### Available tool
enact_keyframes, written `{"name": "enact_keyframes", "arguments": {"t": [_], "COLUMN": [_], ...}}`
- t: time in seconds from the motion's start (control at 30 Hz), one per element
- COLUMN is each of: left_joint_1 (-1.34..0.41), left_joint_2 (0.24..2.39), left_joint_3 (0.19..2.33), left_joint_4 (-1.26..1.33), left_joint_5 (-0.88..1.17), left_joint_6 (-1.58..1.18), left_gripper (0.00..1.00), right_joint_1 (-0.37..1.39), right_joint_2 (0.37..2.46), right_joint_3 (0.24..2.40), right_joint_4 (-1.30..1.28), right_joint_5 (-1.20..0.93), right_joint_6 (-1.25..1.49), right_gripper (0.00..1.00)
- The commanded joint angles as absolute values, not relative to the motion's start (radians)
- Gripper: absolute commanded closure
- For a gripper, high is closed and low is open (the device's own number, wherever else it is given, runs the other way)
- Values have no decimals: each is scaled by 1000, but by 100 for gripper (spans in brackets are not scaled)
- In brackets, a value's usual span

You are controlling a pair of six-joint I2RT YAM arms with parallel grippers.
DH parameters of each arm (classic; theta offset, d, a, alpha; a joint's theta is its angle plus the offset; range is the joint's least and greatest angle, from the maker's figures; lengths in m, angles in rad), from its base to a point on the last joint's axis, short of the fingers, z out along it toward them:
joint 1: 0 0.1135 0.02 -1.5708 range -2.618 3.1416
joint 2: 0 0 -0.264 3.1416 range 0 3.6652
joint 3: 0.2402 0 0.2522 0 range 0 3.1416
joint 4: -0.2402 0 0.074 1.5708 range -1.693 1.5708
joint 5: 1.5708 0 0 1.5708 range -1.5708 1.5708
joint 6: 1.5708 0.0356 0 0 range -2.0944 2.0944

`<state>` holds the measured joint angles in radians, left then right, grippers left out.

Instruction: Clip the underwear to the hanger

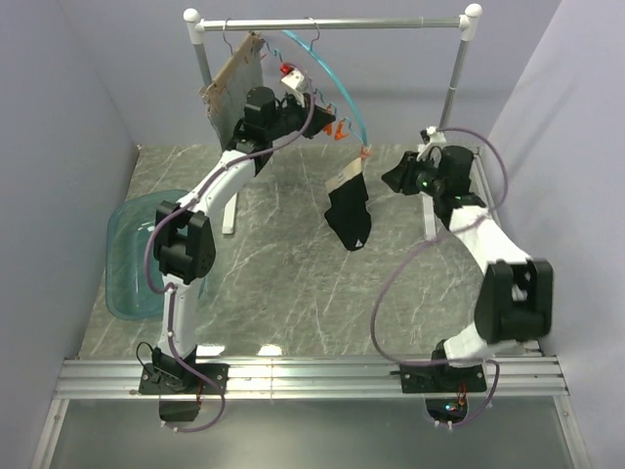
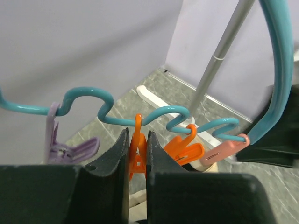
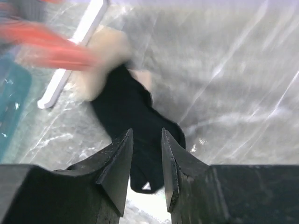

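Over marbled grey table (image 1: 273, 278): left claw (image 2: 137, 136) tight on orange clip (image 2: 138, 161), right claw (image 3: 147, 133) spread.

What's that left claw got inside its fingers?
An orange clip hanging from the teal hanger, pinched by the left gripper. The clip's lower end is hidden behind the fingers.

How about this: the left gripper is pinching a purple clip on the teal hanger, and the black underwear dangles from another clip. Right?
Not quite. The left gripper is pinching an orange clip, not a purple one; the left wrist view shows it, with the purple clip hanging free beside. The rest holds: it is on the teal hanger, and the black underwear dangles from another clip.
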<state>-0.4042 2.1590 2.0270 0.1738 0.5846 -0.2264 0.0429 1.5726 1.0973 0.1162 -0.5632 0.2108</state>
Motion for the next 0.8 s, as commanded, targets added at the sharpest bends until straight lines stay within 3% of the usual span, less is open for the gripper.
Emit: {"name": "enact_keyframes", "arguments": {"t": [0.0, 0.13, 0.3, 0.43, 0.57, 0.77], "left_joint_1": [-457, -491, -520, -532, -538, -551], "left_joint_2": [2123, 2123, 2128, 2126, 2122, 2126], "left_joint_3": [2031, 2034, 2037, 2043, 2049, 2103], "left_joint_4": [181, 176, 173, 163, 146, 74], "left_joint_5": [493, 430, 379, 357, 336, 328], "left_joint_6": [-166, -153, -163, -163, -167, -170], "left_gripper": [100, 100, 100, 100, 100, 100], "right_joint_1": [86, 204, 291, 342, 379, 428], "right_joint_2": [1433, 1352, 1394, 1440, 1511, 1565], "right_joint_3": [1091, 1072, 1101, 1069, 1103, 1134], "right_joint_4": [-45, -196, -273, -221, -201, -164], "right_joint_5": [-618, -491, -355, -203, -103, -118], "right_joint_6": [-39, -415, -586, -745, -793, -816], "right_gripper": [62, 62, 60, 52, 50, 49]}}
